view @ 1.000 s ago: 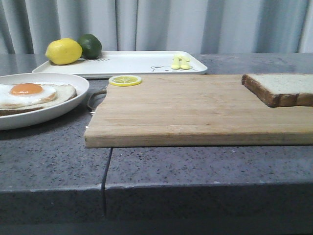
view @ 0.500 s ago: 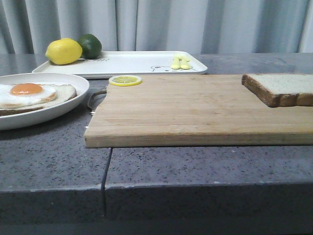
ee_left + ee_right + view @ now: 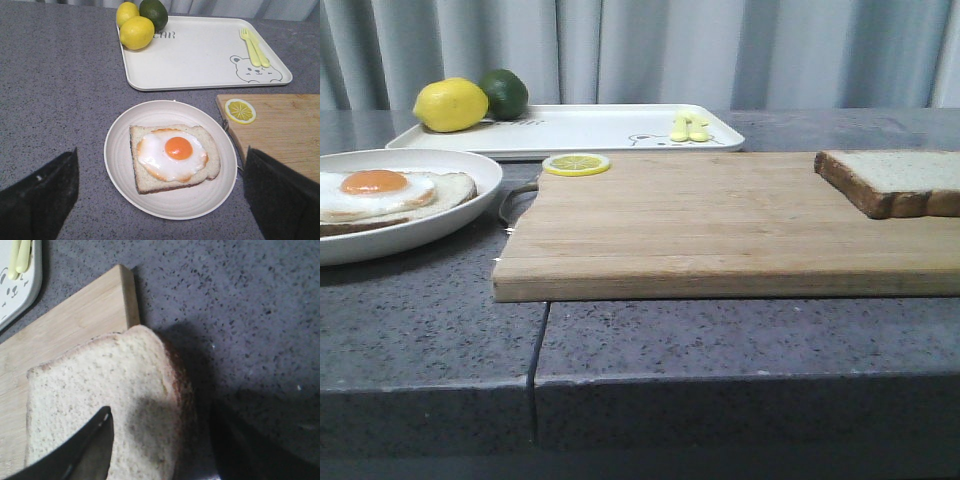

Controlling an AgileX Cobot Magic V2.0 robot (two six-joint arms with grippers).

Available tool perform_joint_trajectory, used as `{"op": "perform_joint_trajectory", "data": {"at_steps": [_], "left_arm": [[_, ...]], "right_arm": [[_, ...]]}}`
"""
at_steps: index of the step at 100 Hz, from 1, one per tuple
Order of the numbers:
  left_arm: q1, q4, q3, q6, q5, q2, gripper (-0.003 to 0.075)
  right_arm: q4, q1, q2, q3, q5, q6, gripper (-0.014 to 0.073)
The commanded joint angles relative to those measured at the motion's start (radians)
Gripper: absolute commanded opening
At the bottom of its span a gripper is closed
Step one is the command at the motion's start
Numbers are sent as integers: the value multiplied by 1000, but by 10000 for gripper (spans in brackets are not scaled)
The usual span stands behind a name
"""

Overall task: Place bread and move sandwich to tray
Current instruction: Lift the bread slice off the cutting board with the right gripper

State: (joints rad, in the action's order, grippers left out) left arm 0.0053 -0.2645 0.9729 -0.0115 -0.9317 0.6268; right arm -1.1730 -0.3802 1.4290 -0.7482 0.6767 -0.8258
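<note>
Where the pale wooden cutting board [image 3: 720, 220] ends, the thick square speckled bread slice [image 3: 105, 405] lies flat at its corner, directly under the spread black right gripper [image 3: 165, 450], one finger [image 3: 90, 450] over the crumb.

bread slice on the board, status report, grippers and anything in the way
Right gripper open, straddling the bread on the cutting board. Left gripper open above the sandwich. Tray holds lemons, lime, cutlery.
</note>
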Motion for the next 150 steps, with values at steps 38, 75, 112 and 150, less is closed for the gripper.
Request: {"op": "perform_joint_trajectory", "data": {"at_steps": [38,75,112,150], "left_arm": [[1,-23,24,3,73,2,618],[1,-23,24,3,73,2,618],[1,-23,24,3,73,2,618],[1,-23,24,3,73,2,618]], "right_arm": [[-98,-8,52,-32,58,-78,437],[-108,-8,84,-32,111,-78,398],[-108,-8,83,-31,116,-77,-85],[-194,-8,-68,-47,267,-76,-109]]}}
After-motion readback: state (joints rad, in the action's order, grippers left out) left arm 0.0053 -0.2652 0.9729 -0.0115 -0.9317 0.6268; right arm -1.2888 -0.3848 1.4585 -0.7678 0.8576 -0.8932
